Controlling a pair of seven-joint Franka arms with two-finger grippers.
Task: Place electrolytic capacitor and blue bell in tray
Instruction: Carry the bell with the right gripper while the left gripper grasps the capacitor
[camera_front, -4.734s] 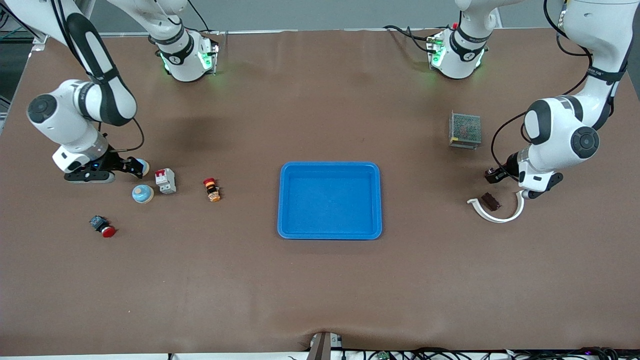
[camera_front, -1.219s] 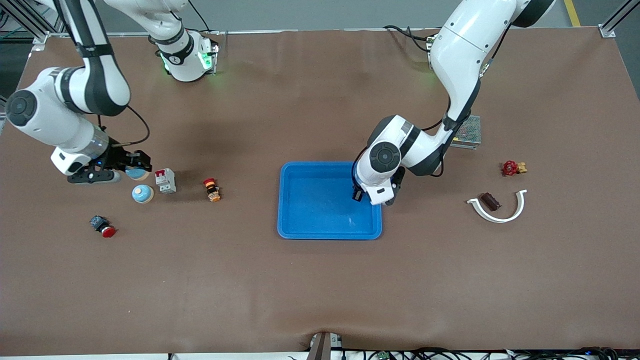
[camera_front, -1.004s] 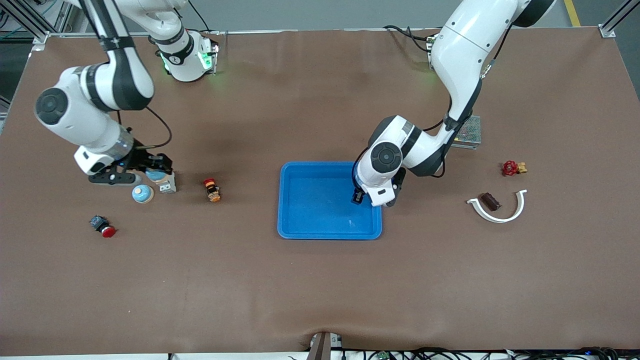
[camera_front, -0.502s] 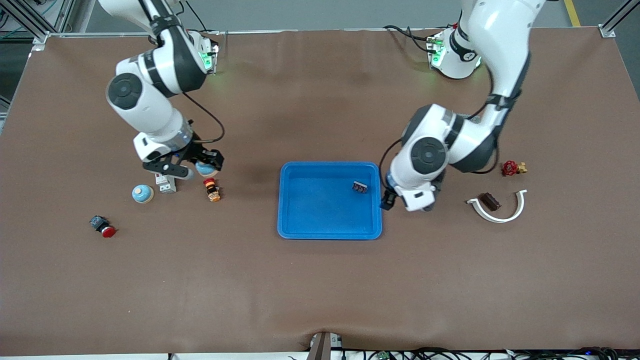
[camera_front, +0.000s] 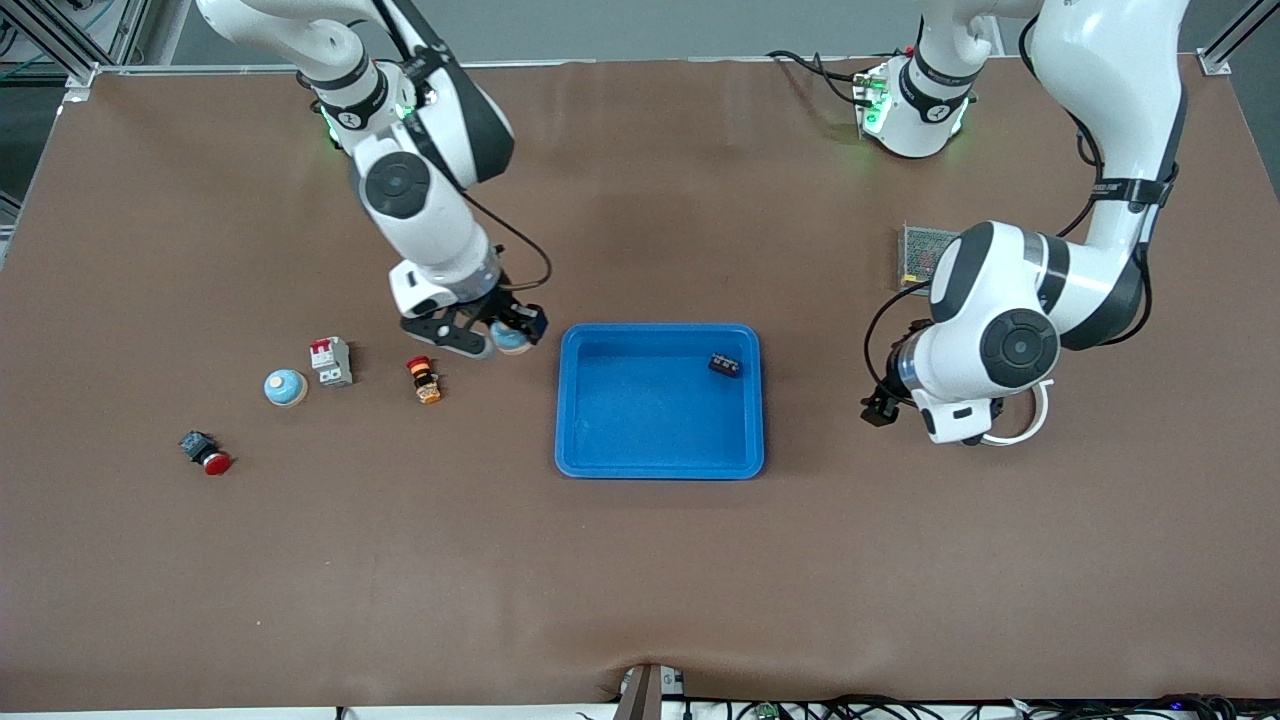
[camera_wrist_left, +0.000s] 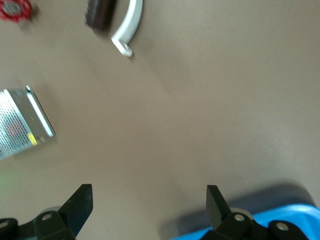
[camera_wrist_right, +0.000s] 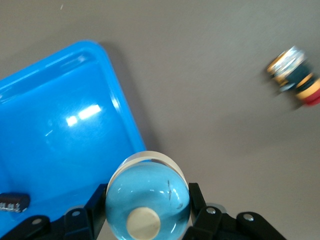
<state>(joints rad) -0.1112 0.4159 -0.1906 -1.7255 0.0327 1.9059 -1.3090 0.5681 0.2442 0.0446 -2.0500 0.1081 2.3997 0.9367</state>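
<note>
A brown matte tabletop (camera_front: 640, 560) is carrying a shallow bright-blue rectangular plastic tray (camera_front: 575, 400) at its middle, and a small dark electrolytic capacitor (camera_front: 725, 364) is lying inside the tray, in its corner toward the robots and the left arm's end. Toward the right arm's end, a second pale-blue dome bell (camera_front: 285, 387), a white breaker block with a red switch (camera_front: 331, 361), an orange and red pushbutton (camera_front: 425, 380) and a red-capped button (camera_front: 208, 454) are sitting apart. A grey metal-mesh box (camera_front: 918, 252) is showing beside the left arm. The right gripper (camera_front: 505, 330) is hanging over bare table just beside the tray's rim, clamping a light-blue round bell (camera_wrist_right: 148, 201). The left gripper (camera_wrist_left: 149, 210) is hanging over bare table between tray and white curved plastic piece (camera_wrist_left: 127, 26), its fingers spread wide and holding nothing.
</note>
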